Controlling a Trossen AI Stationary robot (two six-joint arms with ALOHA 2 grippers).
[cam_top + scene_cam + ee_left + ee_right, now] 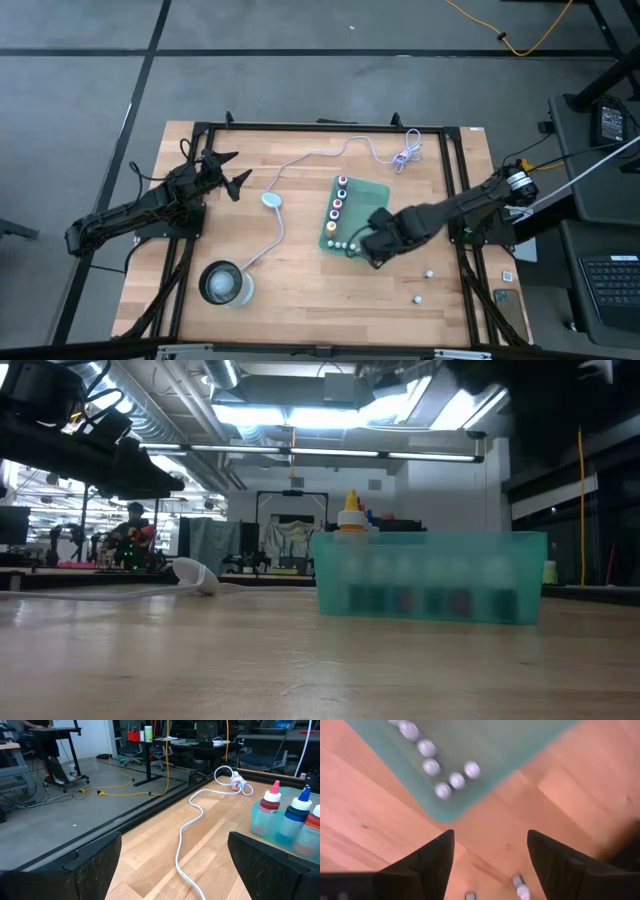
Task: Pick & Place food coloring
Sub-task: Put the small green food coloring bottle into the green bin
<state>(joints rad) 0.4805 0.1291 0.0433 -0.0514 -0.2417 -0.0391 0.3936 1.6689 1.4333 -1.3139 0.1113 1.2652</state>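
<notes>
The right gripper [372, 250], fingers spread and empty, hovers at the green tray [373, 194] holding the food coloring bottles [338, 206]; the left gripper [232, 172] waits wide open, well apart.

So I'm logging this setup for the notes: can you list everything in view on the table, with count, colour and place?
Tray: one, green, right of the table's middle.
Food coloring bottles in the tray: a column with red, dark, orange and blue caps, plus a short row of white caps at the tray's near edge; exact count unclear.
Loose bottles: two, white, on the wood near the table's right front, apart from the tray.
Puck: one, pale blue, left of the tray, on a white cable that ends in a coil near the far edge.
Glass container: one, clear, round, front left.
Left tool: open, empty, hanging by the table's left side.
Right tool: open, empty, at the tray's near corner.
</notes>
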